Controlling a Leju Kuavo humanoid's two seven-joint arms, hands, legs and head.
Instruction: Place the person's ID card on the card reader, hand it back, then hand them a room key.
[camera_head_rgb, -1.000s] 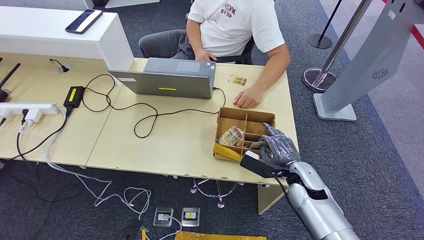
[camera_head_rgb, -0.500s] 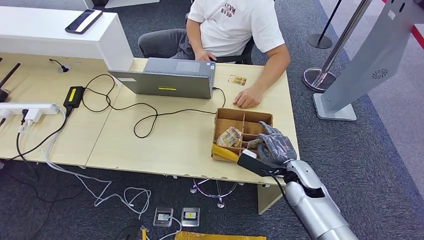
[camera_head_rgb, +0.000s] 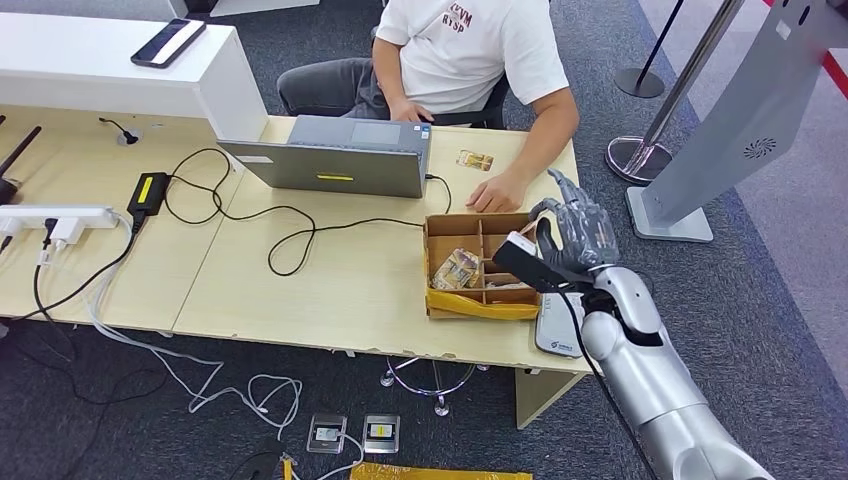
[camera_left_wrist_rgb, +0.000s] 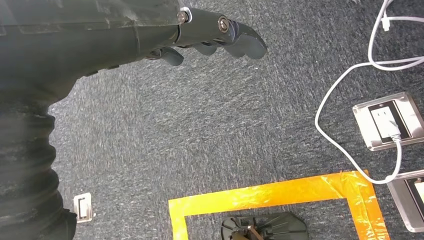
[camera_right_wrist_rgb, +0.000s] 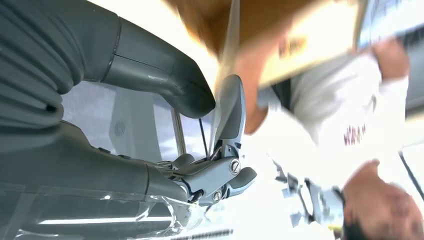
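Wooden desk (camera_head_rgb: 330, 280) | right robot hand (camera_head_rgb: 572, 232) above divided box (camera_head_rgb: 478, 265) — seemingly pinching thin card (camera_right_wrist_rgb: 226, 112) | left robot hand (camera_left_wrist_rgb: 210, 37) empty, over carpet

box (camera_head_rgb: 447, 302) on table (camera_head_rgb: 330, 290), laptop (camera_head_rgb: 330, 165) behind

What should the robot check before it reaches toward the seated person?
1. Card held in the right hand: ok.
2. Person's hand held out to receive: not ok; it rests on the table.
3. Right hand lifted out of the cardboard box: ok.
4. Space between right hand and person's hand free: ok.
5. Left hand out of the way: ok; it hangs over the floor, holding nothing.
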